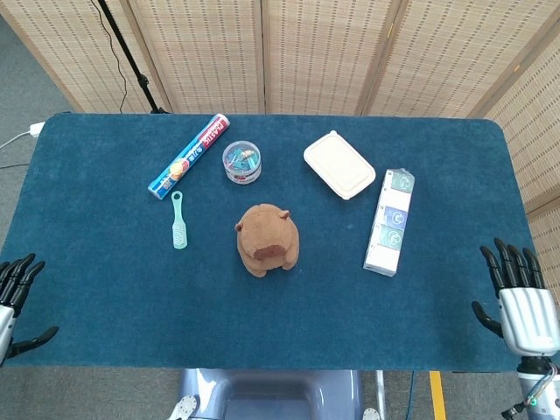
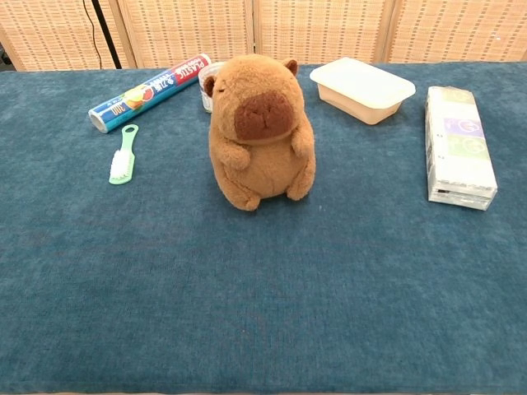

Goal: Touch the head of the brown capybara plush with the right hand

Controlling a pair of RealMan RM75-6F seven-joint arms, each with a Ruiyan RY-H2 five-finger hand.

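1. While the brown capybara plush [image 1: 268, 240] sits upright near mid-table on the blue table cloth [image 1: 114, 289], facing the robot, nothing touches it; head is the upper part w/ the darker snout patch, clear in chest view.
2. Right hand [image 1: 518, 302] is at the table's right near corner, well apart from plush; fingers spread, pointing away from robot, holding nothing. Left hand [image 1: 16, 297] is at the left near edge, partly cut off by frame; fingers apart, empty.
3. Step in hand (my read): approach not yet made, no contact. Next move calls for a reach inward and forward across the cloth, over or past the tissue pack [image 1: 389, 221], then down onto top of head w/ light pressure so plush doesn't tip.
4. Around: green brush [image 1: 178, 222] left of plush; round clear tub [image 1: 241, 162], plastic wrap roll [image 1: 188, 156], lidded white box [image 1: 339, 164] behind it.
5. Hard to tell: chest view shows neither hand; tub mostly hidden behind plush there; tub contents unclear.
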